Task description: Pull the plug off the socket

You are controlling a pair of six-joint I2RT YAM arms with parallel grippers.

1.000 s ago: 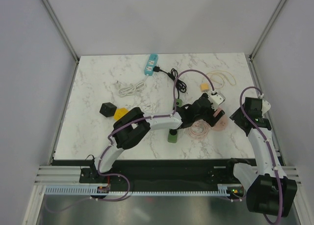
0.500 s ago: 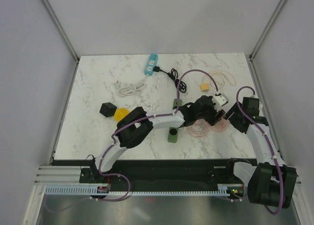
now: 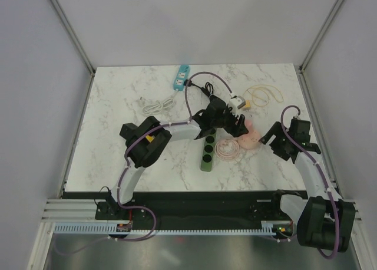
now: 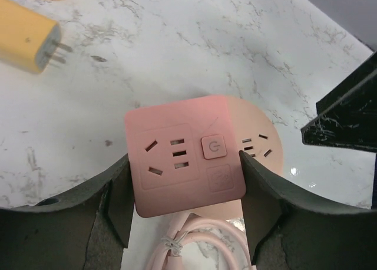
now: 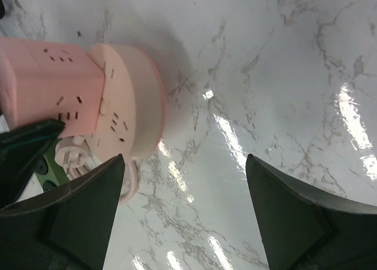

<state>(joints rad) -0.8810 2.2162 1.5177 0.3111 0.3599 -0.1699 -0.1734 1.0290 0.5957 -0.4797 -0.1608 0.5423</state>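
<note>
A pink square plug block [image 4: 182,164] with slots and a power button sits between the fingers of my left gripper [image 4: 184,161], which is shut on its two sides. Behind it is the round pink socket base [image 4: 262,146], and the block stands against that base. In the right wrist view the block [image 5: 47,84] is joined to the round base [image 5: 132,114]. From the top, my left gripper [image 3: 234,124] is over the pink base [image 3: 248,140]. My right gripper [image 3: 267,138] is open and empty just right of the base; in its own view it [image 5: 182,223] frames bare marble.
A pink cable coil [image 3: 225,149] and a green power strip [image 3: 207,153] lie beside the base. A yellow adapter [image 3: 246,105], yellow cable loop [image 3: 265,95], teal strip [image 3: 181,77] with a black plug, white cable [image 3: 156,106] and black cube [image 3: 128,130] lie farther off.
My left gripper has moved left, and the pink block, base and coil have shifted left with it. My right gripper has moved left toward the base.
</note>
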